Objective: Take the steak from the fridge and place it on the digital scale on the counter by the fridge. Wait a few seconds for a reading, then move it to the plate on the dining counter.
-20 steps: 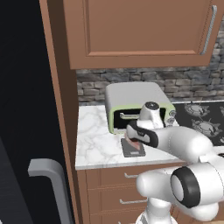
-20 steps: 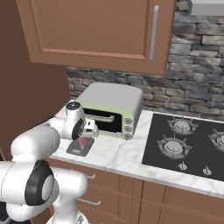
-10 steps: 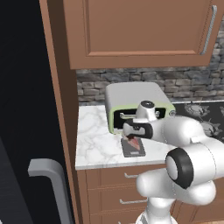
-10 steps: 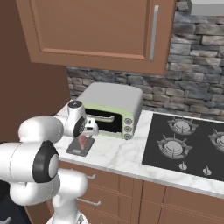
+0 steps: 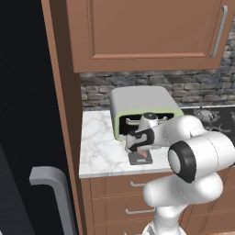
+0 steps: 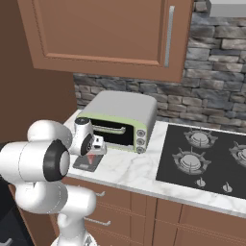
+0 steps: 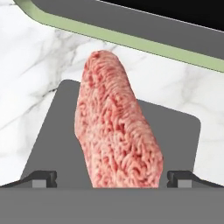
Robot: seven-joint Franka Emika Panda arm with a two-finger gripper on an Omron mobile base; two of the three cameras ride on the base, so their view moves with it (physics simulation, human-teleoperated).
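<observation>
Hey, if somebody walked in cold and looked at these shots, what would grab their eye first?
Probably the steak, a reddish-pink slab lying on the dark grey digital scale on the marble counter, with the open gripper poised right over it. Next, the big white arm bent low across the counter, and just behind the scale the green-trimmed toaster oven, with the black cooktop to its right.

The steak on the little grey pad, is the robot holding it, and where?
Nothing is held. The steak lies on the digital scale, and the tool hangs over it with its jaws wide apart, clear of the meat on both sides.
</observation>
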